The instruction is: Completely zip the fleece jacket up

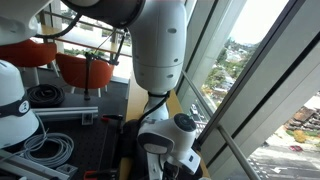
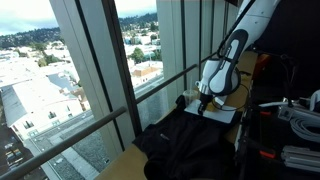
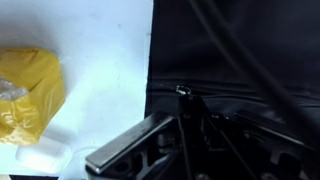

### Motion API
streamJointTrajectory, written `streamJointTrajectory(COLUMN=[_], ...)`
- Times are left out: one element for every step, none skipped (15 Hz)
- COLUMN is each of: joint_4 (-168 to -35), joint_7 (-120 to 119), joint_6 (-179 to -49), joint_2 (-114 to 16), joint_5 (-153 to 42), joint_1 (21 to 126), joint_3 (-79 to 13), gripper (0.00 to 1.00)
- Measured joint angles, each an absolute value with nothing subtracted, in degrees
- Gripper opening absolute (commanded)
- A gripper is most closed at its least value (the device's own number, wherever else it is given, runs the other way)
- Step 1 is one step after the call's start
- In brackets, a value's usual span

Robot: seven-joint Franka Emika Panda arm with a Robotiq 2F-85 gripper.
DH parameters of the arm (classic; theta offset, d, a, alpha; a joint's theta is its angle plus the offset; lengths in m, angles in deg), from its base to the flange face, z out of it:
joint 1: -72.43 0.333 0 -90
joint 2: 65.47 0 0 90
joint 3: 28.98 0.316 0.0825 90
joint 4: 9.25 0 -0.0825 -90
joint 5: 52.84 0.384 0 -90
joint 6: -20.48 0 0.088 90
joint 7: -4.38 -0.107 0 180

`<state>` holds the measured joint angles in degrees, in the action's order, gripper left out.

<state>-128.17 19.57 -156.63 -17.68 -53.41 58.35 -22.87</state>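
The black fleece jacket (image 2: 185,145) lies spread on the table by the window, and in the wrist view it fills the right half (image 3: 240,50). My gripper (image 3: 183,97) comes in from the bottom of the wrist view. Its two dark fingers (image 3: 150,130) are pressed together at their tips on the small metal zipper pull (image 3: 182,90). In an exterior view the gripper (image 2: 203,106) points down onto the jacket's far end. In an exterior view the arm (image 1: 160,130) hides the jacket and the jaws.
On a white sheet (image 3: 100,50) left of the jacket lie a yellow crumpled bag (image 3: 28,95) and a small white piece (image 3: 45,155). Window glass and frames (image 2: 100,80) run along the table. Cables (image 2: 300,112) and orange chairs (image 1: 85,68) stand nearby.
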Motion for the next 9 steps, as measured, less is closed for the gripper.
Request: streamJointTrajectory(joint_4=[-128.16, -128.16, -128.13, -128.09, -128.04, -127.97, -127.89, -127.82, -127.74], joint_7=[19.57, 19.57, 19.57, 19.57, 19.57, 19.57, 19.57, 19.56, 19.55], joint_6=[-156.63, -156.63, -156.63, -156.63, -156.63, -156.63, -156.63, -156.63, -156.63], joint_2=[-17.58, -17.52, -17.48, -17.43, -17.35, -17.24, -17.08, -16.92, -16.73], joint_5=[-53.43, -53.44, -53.45, -53.46, -53.47, -53.48, -53.49, -53.51, -53.51], joint_1=[58.37, 58.37, 58.39, 58.44, 58.59, 58.85, 59.25, 59.81, 60.49], joint_3=[-22.77, -22.68, -22.61, -22.55, -22.53, -22.49, -22.45, -22.42, -22.4], gripper=[0.02, 0.02, 0.02, 0.02, 0.02, 0.02, 0.02, 0.02, 0.02])
